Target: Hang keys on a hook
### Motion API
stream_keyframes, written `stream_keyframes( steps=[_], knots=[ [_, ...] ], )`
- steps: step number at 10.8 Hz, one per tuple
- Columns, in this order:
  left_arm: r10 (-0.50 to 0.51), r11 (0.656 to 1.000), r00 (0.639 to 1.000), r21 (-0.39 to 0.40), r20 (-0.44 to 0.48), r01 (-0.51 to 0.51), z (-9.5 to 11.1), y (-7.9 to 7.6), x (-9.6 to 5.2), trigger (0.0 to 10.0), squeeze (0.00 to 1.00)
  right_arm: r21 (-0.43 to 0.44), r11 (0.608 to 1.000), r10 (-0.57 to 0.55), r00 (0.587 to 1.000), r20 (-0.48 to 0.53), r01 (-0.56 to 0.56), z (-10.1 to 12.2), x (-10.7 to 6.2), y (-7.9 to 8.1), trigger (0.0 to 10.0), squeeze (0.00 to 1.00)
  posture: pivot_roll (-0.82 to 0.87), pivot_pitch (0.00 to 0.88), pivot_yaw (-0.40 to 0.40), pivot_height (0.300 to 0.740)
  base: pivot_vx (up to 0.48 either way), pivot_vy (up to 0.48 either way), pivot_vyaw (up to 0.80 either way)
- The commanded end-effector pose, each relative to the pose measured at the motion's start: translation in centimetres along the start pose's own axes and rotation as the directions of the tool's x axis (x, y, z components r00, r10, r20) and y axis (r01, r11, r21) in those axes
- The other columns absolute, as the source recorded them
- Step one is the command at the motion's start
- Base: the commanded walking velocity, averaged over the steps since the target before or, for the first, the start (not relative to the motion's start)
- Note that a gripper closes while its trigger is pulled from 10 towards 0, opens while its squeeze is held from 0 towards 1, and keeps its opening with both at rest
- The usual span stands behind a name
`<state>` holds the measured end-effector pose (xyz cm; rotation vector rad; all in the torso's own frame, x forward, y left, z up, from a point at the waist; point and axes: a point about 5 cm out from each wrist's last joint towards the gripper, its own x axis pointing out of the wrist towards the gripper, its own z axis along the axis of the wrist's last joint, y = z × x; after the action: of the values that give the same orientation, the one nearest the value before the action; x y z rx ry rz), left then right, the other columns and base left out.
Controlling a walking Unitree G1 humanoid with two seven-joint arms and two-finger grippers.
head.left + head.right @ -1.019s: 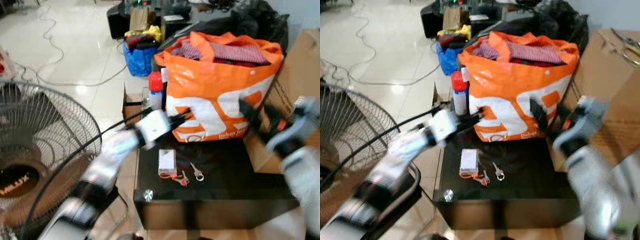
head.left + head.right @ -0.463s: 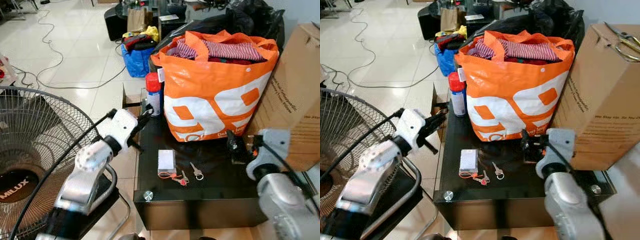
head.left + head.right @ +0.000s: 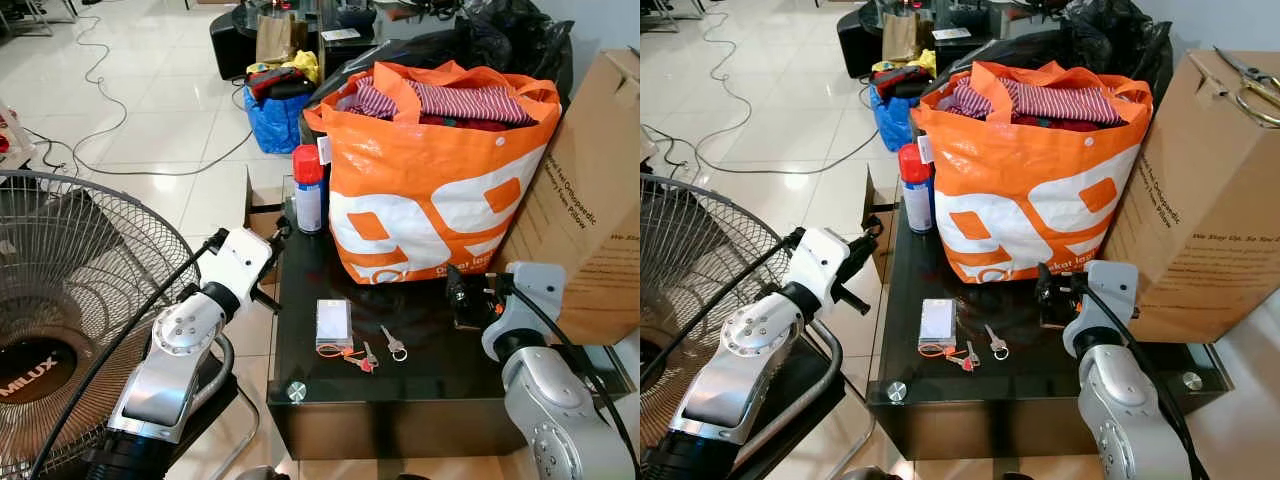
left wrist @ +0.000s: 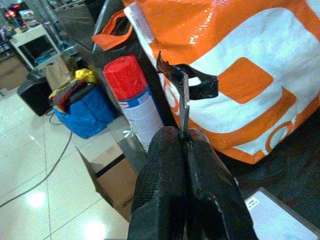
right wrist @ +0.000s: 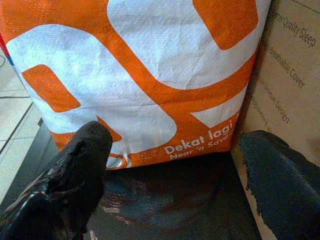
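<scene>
Black glass worktop [image 3: 440, 380] carries light, rigid, slippery keys [image 3: 375, 350] left of the wide-open, empty right gripper [image 3: 465, 297]; pinch the ring.

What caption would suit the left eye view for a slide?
Keys lie on a black table before an orange bag, between the robot's shut left gripper and open right gripper.

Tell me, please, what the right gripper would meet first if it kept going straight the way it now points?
Most likely the orange shopping bag: the open right gripper points at its lower front, above the black table. Depth is uncertain.
</scene>
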<state>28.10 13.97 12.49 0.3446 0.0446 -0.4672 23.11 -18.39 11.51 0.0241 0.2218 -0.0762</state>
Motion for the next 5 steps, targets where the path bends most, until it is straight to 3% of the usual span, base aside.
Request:
stream_keyframes(
  steps=[1,5],
  knots=[
    [0.037,0.999,0.999,-0.001,0.018,-0.037,0.57,0.60,0.04,10.0,0.00,-0.021,1.000,-0.010,0.999,0.031,0.011,0.57,0.47,0.18,10.0,0.00,-0.08,0.000,0.055,0.740,0.000,0.000,0.00],
    [0.069,0.998,0.998,-0.005,0.004,-0.069,0.56,0.56,0.44,10.0,0.00,-0.054,0.998,-0.021,0.999,0.028,0.022,0.60,0.91,0.00,10.0,0.00,-0.08,0.000,0.049,0.740,0.000,0.000,0.00]
  ],
)
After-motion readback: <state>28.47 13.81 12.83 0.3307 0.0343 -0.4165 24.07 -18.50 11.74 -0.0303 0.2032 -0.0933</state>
